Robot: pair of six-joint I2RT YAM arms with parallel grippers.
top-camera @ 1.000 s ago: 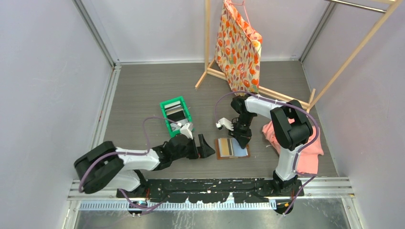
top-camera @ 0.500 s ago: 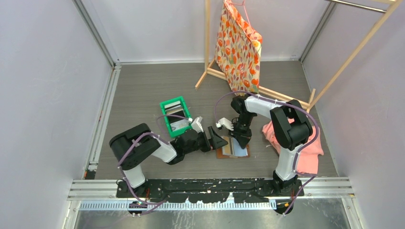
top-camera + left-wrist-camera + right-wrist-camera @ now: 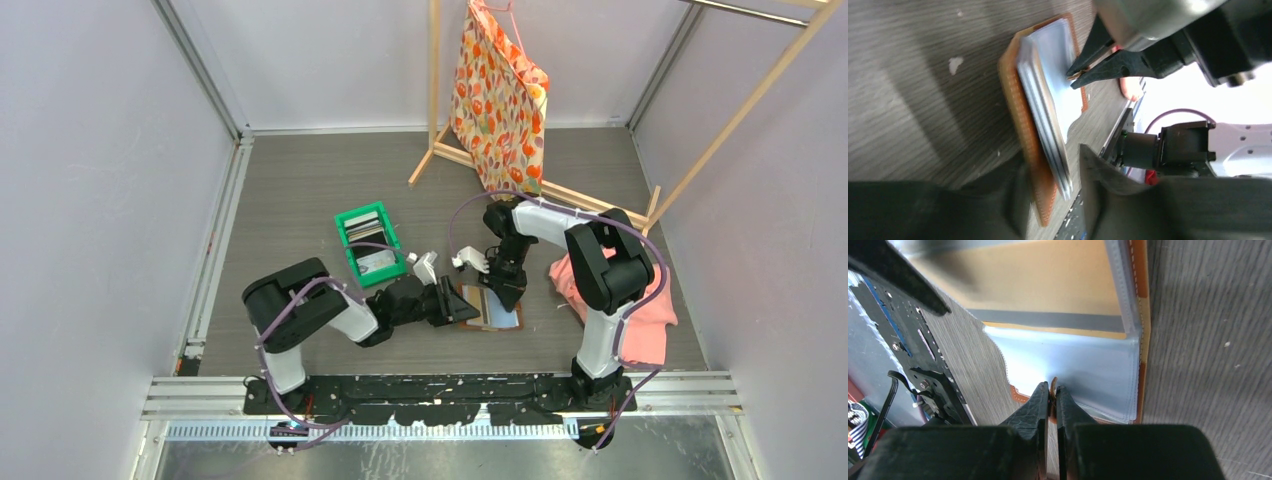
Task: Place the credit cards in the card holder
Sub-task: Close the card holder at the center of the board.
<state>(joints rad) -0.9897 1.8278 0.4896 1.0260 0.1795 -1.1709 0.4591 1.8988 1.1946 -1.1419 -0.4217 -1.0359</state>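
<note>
The card holder (image 3: 494, 314) lies open on the grey floor: brown leather (image 3: 1011, 95) with light-blue lining (image 3: 1083, 365). A tan card (image 3: 1023, 275) with a grey stripe sits in its slots. My right gripper (image 3: 508, 292) is shut on the holder's brown snap tab (image 3: 1052, 385), and its tips also show in the left wrist view (image 3: 1075, 77). My left gripper (image 3: 1050, 167) straddles the holder's left edge, jaws partly closed, a small gap showing beside the lining layers. More credit cards (image 3: 364, 231) stand in the green bin (image 3: 347, 252).
A wooden clothes rack (image 3: 434, 90) with a floral garment (image 3: 500, 100) stands behind. A pink cloth (image 3: 640, 310) lies by the right arm's base. The black base rail (image 3: 440, 390) runs along the near edge.
My left arm has swung right from beside the green bin to the card holder, and its jaws have narrowed around the holder's edge. The right gripper has stayed shut on the tab.
</note>
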